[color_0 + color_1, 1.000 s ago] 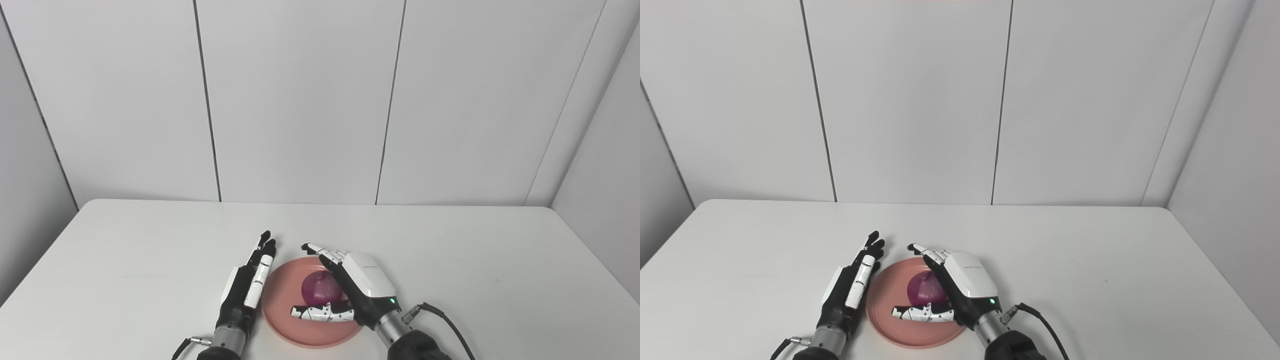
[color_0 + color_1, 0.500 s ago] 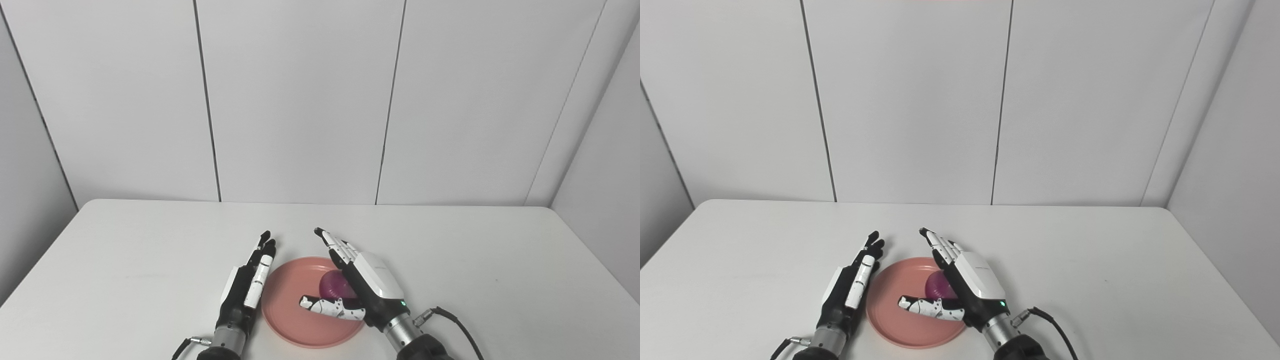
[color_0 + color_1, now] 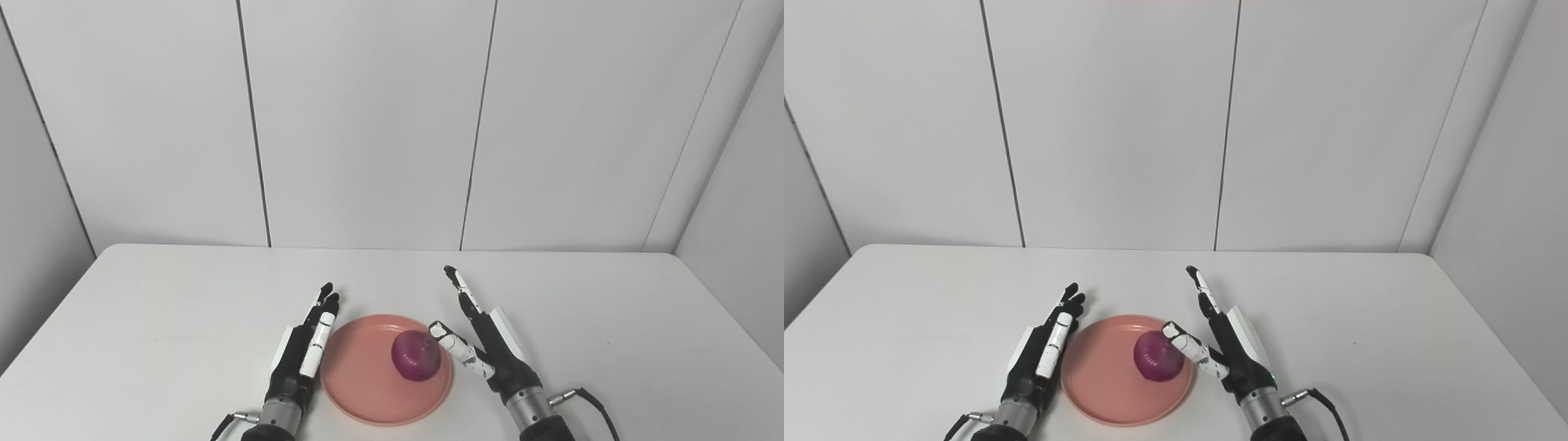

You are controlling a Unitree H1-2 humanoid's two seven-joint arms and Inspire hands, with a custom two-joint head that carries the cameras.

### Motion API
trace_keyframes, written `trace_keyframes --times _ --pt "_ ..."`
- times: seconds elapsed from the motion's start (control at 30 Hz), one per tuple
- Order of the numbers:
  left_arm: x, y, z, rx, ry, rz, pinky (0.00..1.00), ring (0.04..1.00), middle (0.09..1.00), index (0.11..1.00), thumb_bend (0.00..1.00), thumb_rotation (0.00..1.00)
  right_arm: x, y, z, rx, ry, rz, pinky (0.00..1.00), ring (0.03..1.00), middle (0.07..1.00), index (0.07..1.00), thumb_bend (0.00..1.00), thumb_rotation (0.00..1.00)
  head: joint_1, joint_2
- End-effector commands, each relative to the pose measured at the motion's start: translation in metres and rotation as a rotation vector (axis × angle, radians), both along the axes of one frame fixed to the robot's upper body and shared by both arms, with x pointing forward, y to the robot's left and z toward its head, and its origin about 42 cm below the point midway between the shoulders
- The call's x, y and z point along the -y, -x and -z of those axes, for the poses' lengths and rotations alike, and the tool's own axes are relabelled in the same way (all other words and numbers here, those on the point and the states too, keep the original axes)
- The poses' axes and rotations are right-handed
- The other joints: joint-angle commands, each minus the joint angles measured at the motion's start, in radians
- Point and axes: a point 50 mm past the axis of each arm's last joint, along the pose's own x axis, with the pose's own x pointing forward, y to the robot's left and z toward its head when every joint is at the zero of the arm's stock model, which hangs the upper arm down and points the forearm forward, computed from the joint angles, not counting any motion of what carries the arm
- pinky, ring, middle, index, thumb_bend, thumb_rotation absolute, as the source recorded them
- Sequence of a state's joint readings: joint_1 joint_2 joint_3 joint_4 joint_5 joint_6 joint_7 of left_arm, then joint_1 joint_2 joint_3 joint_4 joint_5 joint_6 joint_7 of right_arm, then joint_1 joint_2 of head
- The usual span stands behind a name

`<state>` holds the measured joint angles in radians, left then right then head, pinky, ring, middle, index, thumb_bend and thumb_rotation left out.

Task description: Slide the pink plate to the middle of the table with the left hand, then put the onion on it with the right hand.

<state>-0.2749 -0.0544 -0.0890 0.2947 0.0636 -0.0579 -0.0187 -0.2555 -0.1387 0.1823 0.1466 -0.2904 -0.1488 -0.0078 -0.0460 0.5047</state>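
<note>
Onion (image 3: pixel 416 356) on plate (image 3: pixel 361 392), right side; hands flank plate, prob. not touching.

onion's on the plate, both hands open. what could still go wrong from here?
1. The onion sits toward the right side of the pink plate, not centred; being round, it might roll off.
2. The right hand is open with its thumb very close to the onion; a careless pull-back could nudge it.
3. The left hand lies right beside the plate's left rim; retracting it could drag or shift the plate.
</note>
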Motion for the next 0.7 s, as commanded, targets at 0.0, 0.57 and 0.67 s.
trace_keyframes --times 0.0,0.57,0.67 --pt "-0.001 -0.003 -0.008 0.042 0.014 0.004 0.98 0.973 0.967 0.959 0.64 1.0 -0.001 -0.009 -0.019 0.036 -0.048 0.003 1.0 1.0 1.0 1.0 0.57 1.0 -0.001 0.001" --pt "-0.016 -0.001 -0.005 0.038 -0.006 -0.002 0.97 0.969 0.966 0.952 0.63 1.0 -0.012 -0.013 -0.008 -0.098 -0.281 0.066 1.0 1.0 1.0 1.0 0.6 1.0 -0.03 0.005" --pt "-0.02 -0.001 -0.005 0.044 -0.025 -0.005 0.96 0.961 0.958 0.949 0.62 1.0 -0.013 -0.013 -0.007 -0.103 -0.307 0.063 1.0 1.0 1.0 1.0 0.6 1.0 -0.031 0.008"
